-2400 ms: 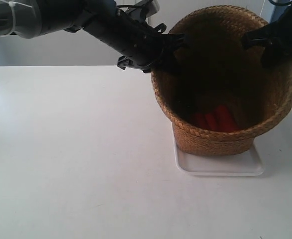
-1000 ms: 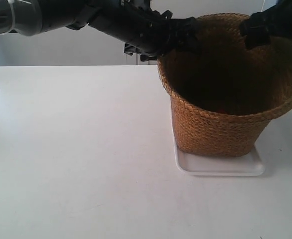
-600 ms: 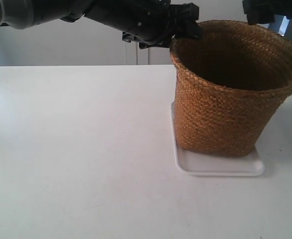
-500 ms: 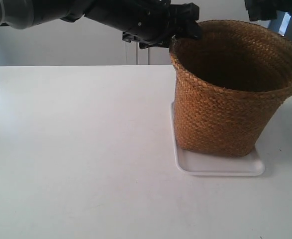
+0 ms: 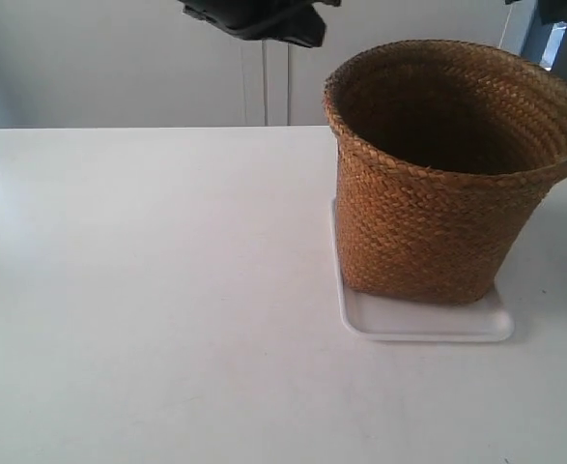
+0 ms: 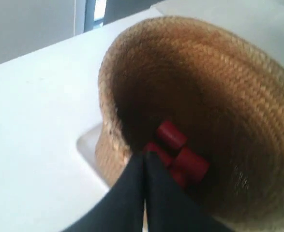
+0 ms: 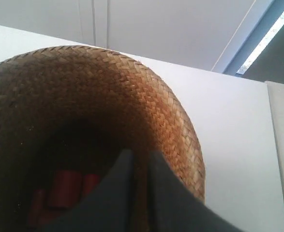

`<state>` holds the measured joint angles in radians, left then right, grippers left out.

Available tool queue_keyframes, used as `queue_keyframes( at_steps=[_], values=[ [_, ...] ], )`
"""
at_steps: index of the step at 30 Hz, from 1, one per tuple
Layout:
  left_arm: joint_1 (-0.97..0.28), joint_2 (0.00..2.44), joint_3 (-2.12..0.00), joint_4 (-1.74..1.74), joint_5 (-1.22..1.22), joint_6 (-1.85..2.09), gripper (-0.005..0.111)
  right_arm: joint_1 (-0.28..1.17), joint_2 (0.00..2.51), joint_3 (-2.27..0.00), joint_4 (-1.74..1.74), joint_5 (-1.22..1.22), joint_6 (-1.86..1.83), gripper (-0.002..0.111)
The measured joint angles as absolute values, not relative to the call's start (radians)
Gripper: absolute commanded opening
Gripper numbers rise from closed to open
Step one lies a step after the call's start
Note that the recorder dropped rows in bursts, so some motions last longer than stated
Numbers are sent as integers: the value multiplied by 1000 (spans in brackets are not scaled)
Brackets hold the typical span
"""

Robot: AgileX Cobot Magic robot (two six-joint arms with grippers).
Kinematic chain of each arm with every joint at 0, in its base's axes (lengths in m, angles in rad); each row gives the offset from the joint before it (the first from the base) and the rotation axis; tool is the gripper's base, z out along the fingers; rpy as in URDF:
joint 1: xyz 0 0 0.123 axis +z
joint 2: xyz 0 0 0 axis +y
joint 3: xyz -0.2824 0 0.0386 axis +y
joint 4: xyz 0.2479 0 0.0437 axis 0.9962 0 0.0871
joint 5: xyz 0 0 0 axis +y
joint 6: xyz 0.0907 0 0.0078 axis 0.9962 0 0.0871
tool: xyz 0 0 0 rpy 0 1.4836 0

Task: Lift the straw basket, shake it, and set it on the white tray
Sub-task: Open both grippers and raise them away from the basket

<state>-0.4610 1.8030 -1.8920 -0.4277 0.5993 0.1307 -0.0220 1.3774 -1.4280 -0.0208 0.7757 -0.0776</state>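
Note:
The straw basket [image 5: 428, 203] stands upright on the white tray [image 5: 428, 326], at the right of the table. The arm at the exterior view's left [image 5: 259, 17] is raised above and behind the basket's rim, touching nothing. Only a dark bit of the other arm [image 5: 565, 8] shows at the top right corner. In the left wrist view my left gripper [image 6: 144, 155] hangs over the basket [image 6: 204, 43], fingers pressed together and empty. My right gripper [image 7: 140, 153] hovers over the basket [image 7: 146, 96] with a narrow gap between its fingers, holding nothing.
Red cylinders [image 6: 180, 154] lie on the basket's bottom, also seen as red cylinders [image 7: 67, 188] in the right wrist view. A corner of the tray [image 6: 88, 145] sticks out beside the basket. The white table [image 5: 148, 290] stretches to the left, with a wall behind.
Both grippers have let go of the basket's rim and risen away from it. The basket went from tilted to upright and now rests on the tray.

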Motion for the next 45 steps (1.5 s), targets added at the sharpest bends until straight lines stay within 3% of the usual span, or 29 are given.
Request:
queue_keyframes(
  at_steps=[5, 11, 23, 31, 37, 45],
  values=[
    [-442, 1686, -1839, -266, 722, 131, 0, -20, 1208, -1299, 69, 700, -86, 0],
    [-442, 1474, -1640, -246, 576, 129, 0, -20, 983, -1091, 122, 634, -123, 0],
    [-442, 1061, -877, -281, 166, 87, 0, -20, 604, -657, 212, 537, -219, 0],
    [-442, 762, -531, -287, 96, 76, 0, -20, 399, -463, 224, 520, -254, 0],
    [-442, 634, -401, -293, 150, 50, 0, -20, 324, -441, 230, 483, -252, 0],
    [-442, 613, -388, -293, 222, 47, 0, -20, 316, -438, 230, 468, -250, 0]
  ],
)
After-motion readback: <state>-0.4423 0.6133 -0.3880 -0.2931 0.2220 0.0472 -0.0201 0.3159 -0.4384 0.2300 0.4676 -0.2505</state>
